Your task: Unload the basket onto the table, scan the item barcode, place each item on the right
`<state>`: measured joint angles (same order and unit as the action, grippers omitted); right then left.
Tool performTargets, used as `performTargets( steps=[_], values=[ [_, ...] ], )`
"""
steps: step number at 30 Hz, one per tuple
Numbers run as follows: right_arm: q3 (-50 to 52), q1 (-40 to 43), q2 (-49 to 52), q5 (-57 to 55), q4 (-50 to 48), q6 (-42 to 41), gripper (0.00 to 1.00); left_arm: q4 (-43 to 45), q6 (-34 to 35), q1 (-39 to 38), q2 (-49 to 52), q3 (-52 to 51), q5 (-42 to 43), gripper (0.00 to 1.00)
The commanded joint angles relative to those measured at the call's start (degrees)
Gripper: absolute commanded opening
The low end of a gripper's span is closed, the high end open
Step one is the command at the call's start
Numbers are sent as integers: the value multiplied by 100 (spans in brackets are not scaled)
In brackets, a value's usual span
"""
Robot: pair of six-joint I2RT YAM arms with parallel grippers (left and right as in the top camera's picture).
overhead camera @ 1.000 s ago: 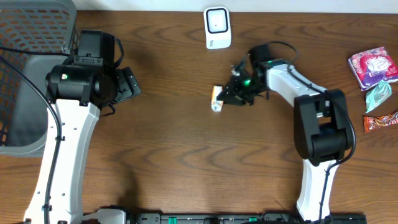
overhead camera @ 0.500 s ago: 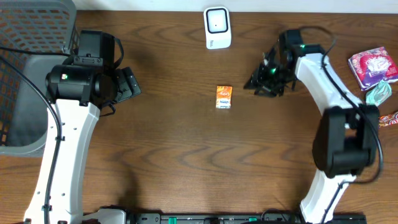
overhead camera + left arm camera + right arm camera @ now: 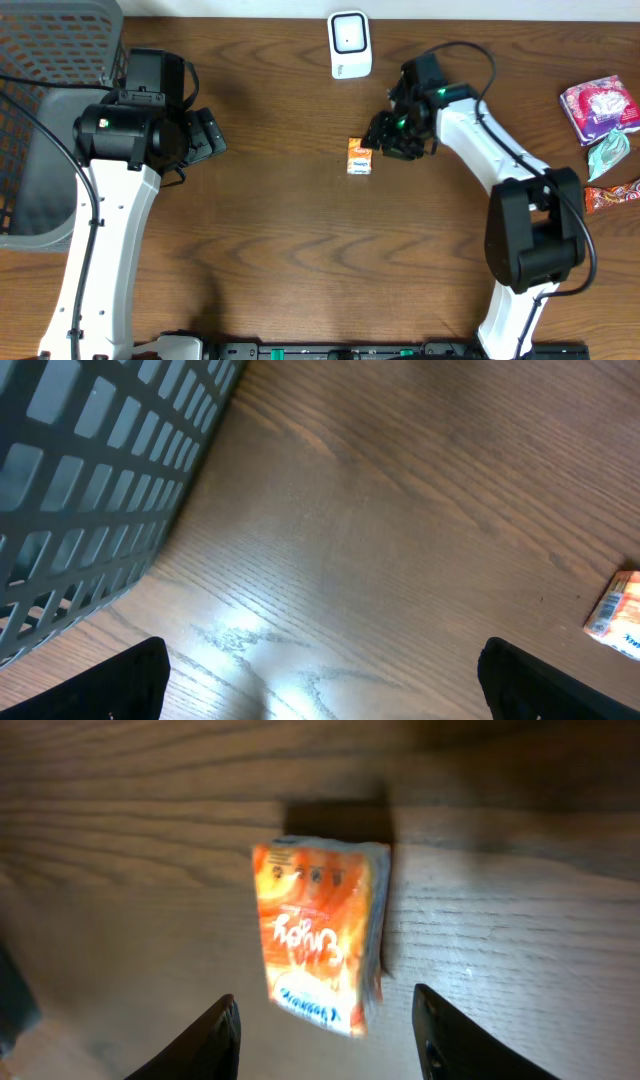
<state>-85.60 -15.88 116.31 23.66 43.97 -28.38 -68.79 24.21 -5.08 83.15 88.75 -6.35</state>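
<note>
Lying flat on a dark, strongly grained wooden table (image 3: 300, 250), a small orange snack packet (image 3: 359, 156) is held by neither arm. The right gripper (image 3: 385, 145) hangs just beside the packet, jaws spread, and its black fingers (image 3: 210, 1040) reach toward the packet without touching it. A white barcode scanner (image 3: 350, 44) stands beyond the packet, near the table's far edge. Well to the packet's left, the left gripper (image 3: 205, 138) is opened wide with nothing between its jaws. Farther that way stands a grey mesh basket (image 3: 50, 60). Well off to the packet's right lie three more snacks: a pink and purple pack (image 3: 598, 108), a teal wrapper (image 3: 607, 153) and an orange-red one (image 3: 612, 194). Lamplight glares on the wood near the basket.
</note>
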Motion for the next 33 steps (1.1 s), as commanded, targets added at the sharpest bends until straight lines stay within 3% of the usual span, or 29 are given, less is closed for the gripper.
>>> performTargets(
  steps=[1, 9, 11, 13, 14, 15, 22, 27, 33],
  values=[
    [304, -101, 240, -63, -286, -295, 50, -17, 55, 4, 15, 20, -33, 98],
    [905, -127, 289, 330, -1283, -343, 49, -17, 55, 4, 15, 20, -33, 98],
    [1003, -127, 289, 396, -1449, -361, 44, -17, 55, 4, 15, 20, -33, 98],
    [1034, -127, 289, 516, -1497, -378, 22, -17, 55, 4, 15, 20, -33, 98],
    [1034, -116, 289, 774, -1541, -374, 4, -17, 55, 4, 15, 20, -33, 98],
    [1032, -94, 289, 1029, -1596, -374, 1, -17, 55, 4, 15, 20, -33, 98],
    [1029, 636, 286, 4476, -2940, -931, 1, -17, 55, 4, 15, 20, -33, 98],
    [1029, 1215, 286, 5353, -3860, -1720, 1, -17, 55, 4, 15, 20, -33, 98],
    [1029, 1690, 286, 5838, -4057, -1825, 1, -17, 55, 4, 15, 20, -33, 98]
  ],
)
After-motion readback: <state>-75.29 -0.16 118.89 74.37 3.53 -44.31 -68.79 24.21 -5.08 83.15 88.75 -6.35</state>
